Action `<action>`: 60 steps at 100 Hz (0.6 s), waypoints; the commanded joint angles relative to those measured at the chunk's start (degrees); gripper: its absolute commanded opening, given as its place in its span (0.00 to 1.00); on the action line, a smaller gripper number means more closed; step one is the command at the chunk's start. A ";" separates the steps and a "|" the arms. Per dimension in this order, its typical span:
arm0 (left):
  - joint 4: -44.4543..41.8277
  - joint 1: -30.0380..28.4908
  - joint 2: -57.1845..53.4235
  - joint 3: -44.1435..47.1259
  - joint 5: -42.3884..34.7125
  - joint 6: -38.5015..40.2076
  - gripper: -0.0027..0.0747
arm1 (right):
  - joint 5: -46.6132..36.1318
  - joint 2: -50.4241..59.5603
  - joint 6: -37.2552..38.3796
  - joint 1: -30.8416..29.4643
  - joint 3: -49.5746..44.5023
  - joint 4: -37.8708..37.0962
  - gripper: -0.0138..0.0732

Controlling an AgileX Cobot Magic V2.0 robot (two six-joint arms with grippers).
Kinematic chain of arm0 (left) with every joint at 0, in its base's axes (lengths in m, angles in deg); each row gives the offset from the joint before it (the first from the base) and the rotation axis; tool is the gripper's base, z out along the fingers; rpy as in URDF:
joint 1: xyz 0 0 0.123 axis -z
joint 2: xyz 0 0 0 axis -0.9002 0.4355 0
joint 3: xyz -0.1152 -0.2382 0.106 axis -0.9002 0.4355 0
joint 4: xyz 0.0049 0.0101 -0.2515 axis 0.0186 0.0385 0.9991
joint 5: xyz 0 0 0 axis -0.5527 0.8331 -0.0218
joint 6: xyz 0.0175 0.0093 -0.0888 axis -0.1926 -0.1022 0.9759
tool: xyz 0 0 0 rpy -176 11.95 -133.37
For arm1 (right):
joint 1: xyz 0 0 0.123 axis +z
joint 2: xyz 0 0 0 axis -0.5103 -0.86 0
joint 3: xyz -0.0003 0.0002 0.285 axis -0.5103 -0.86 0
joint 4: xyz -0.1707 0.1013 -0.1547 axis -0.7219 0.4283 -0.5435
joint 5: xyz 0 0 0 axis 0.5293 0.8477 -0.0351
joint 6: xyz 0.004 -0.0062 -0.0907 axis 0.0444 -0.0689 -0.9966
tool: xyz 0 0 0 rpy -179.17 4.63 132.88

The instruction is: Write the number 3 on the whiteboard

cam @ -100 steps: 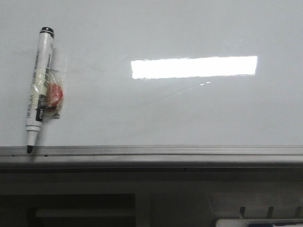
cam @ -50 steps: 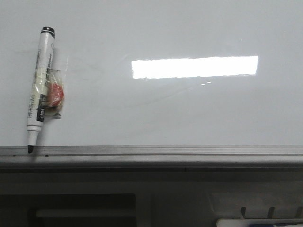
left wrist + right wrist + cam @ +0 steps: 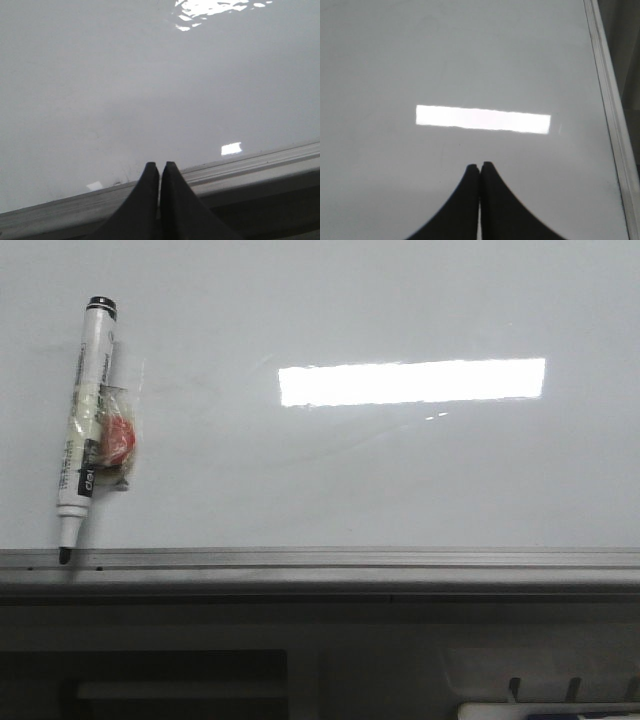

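Jaws closed both grippers; marker (image 3: pixel 85 420) near whiteboard (image 3: pixel 400 470) frame edge.

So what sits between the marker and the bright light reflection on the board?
Nothing: in the front view the whiteboard is bare between the marker and the reflection, with no 3 written yet.

The light is soft and a bit dim. The shiny whiteboard (image 3: pixel 330 470) shows a bright white strip of glare toward 2 o'clock in the front view. Below its frame everything is dark. Both wrist views look slightly fuzzy.
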 commanded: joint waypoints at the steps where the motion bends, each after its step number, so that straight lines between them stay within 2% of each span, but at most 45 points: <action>1: 3.36 -0.03 -1.34 0.59 -6.94 0.94 0.01 | -3.50 0.90 0.01 -0.34 -1.77 -0.38 0.10; 9: 14.31 -0.03 -1.34 0.59 -12.03 1.35 0.01 | -2.88 0.90 0.01 -0.34 -1.77 -0.38 0.10; 14: 18.02 -0.03 -1.34 0.59 -14.62 1.35 0.01 | -1.81 0.90 0.01 -0.34 -1.77 -0.38 0.10; 31: 18.10 -0.03 -1.34 0.59 -22.06 1.35 0.01 | 0.33 0.90 0.01 -0.34 -1.77 -0.38 0.10; 44: 21.78 -0.03 -1.34 0.49 -21.38 2.43 0.01 | 1.57 0.79 0.01 -0.34 -1.35 0.91 0.10; 60: 23.75 -0.03 -0.40 -3.30 -15.66 2.43 0.01 | 9.36 -1.53 0.01 -0.24 3.17 4.65 0.10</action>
